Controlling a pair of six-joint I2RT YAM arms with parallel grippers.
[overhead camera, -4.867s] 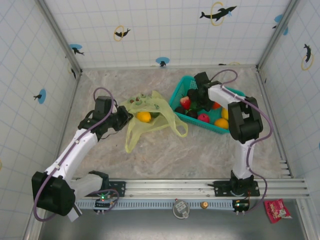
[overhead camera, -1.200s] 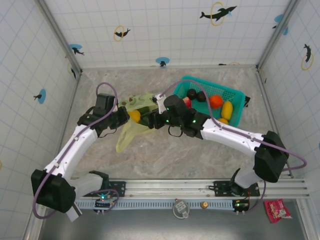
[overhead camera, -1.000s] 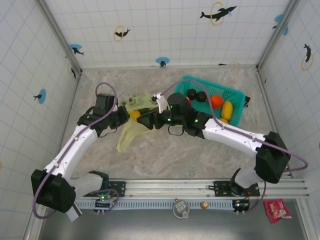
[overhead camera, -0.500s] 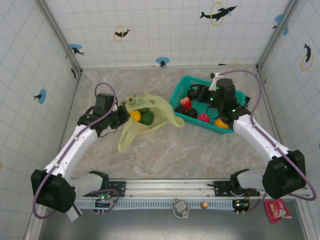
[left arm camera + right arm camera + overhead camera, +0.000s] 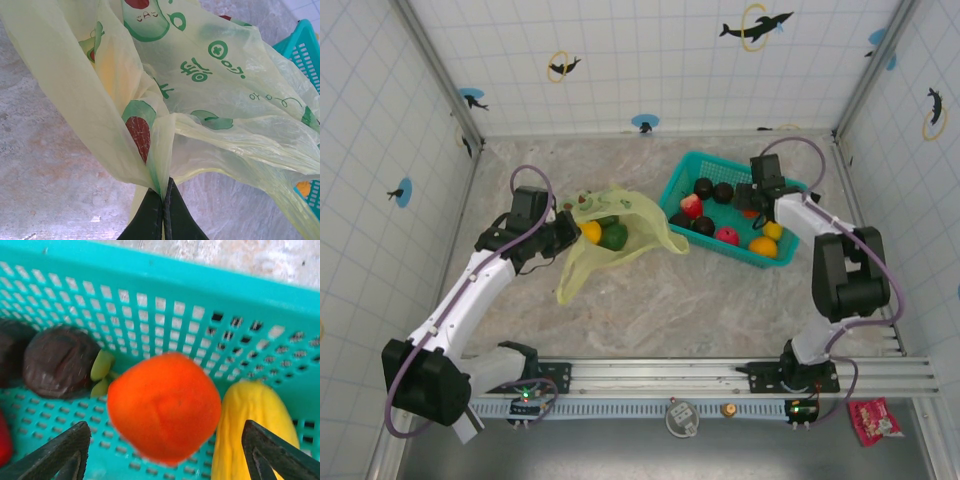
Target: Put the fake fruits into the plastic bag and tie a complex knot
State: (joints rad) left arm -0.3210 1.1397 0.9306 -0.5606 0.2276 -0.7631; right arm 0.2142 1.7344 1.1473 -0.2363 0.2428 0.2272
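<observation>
Top external: one yellow-green plastic bag (image 5: pixel 642 215) and one teal mesh basket (image 5: pixel 683 170) on the marbled surface (image 5: pixel 670 300).
Three glossy fake fruits, one yellow (image 5: pixel 591 232) and two green (image 5: pixel 614 236), lie in the bag, left of centre, with the left pincer (image 5: pixel 163 210) clamped on its film. At the bag a second ago, the right pincer (image 5: pixel 165 426) now gapes around the basket's orange fruit (image 5: pixel 164 405). The bag's green lettering is unreadable.

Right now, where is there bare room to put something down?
Free: the wide stone strip between bag, basket and front rail; also the far left corner. Crowded: the fruit-filled basket and its gap to the bag.
</observation>
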